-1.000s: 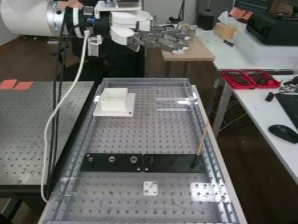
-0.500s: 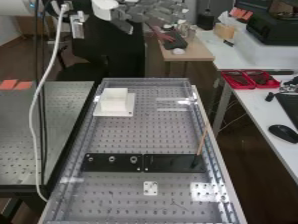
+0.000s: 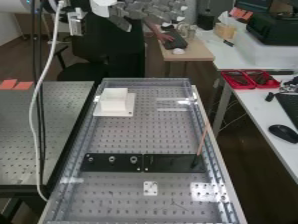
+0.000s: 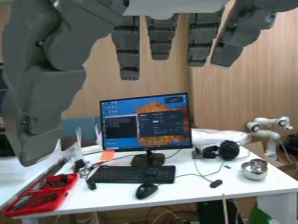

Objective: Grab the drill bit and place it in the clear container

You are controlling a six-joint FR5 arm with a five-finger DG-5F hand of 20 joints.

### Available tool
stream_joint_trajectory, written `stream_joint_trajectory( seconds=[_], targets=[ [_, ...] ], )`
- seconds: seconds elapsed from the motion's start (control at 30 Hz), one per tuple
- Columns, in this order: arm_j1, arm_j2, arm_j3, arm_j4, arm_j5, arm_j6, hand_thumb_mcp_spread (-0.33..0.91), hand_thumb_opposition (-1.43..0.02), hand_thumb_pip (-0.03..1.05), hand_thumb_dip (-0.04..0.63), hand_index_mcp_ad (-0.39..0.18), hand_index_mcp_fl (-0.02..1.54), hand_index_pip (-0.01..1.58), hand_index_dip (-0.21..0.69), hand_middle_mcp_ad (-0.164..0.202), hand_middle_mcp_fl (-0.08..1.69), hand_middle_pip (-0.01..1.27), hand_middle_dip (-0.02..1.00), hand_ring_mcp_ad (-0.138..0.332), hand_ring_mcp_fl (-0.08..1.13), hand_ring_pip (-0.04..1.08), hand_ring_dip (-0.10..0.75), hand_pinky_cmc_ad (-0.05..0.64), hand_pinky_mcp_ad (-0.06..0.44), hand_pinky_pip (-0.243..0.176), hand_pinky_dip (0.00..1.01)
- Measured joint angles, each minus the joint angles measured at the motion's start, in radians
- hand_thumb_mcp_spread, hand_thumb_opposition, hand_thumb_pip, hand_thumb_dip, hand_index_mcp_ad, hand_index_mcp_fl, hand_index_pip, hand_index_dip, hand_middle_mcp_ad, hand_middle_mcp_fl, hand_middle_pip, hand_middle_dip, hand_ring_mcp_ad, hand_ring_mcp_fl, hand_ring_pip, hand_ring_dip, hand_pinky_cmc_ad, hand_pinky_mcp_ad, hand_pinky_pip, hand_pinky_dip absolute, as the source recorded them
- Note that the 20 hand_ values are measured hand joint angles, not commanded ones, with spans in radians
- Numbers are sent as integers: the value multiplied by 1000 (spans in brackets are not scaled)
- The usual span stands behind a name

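Slender rod point(image 3: 202, 138) is standing tilted at the black plate point(image 3: 171, 162), well apart from the hand point(image 3: 148, 10), which is hanging, straight fingers spread, beyond the tabletop's point(image 3: 126, 137) far end.

You see a bench top point(image 3: 133, 137) of perforated metal, bright with reflections, and a smooth, matt white block point(image 3: 114, 100). Your hand point(image 3: 154, 11) has matt, plastic-looking surfaces. The red trays point(image 4: 53, 203) look like glossy plastic, the bowl point(image 4: 254, 171) polished metal, and the wall point(image 4: 253, 75) smooth, wood-grained panelling.
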Motion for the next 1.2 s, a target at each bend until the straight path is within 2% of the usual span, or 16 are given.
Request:
stream_joint_trajectory(
  seconds=[0.87,0.97,1.2],
  targets=[
    [-14,4,-4,5,-21,13,422,-733,251,101,-54,257,84,328,70,-58,143,89,164,63,113,-31,227,168,-63,276],
    [-14,4,-4,4,-27,14,422,-733,251,101,-54,257,84,328,70,-56,140,89,164,63,112,-31,241,185,-63,276],
    [-12,5,-6,2,-17,13,422,-733,251,101,-54,239,84,328,70,-61,143,89,164,63,113,-31,243,187,-63,278]
  ],
)
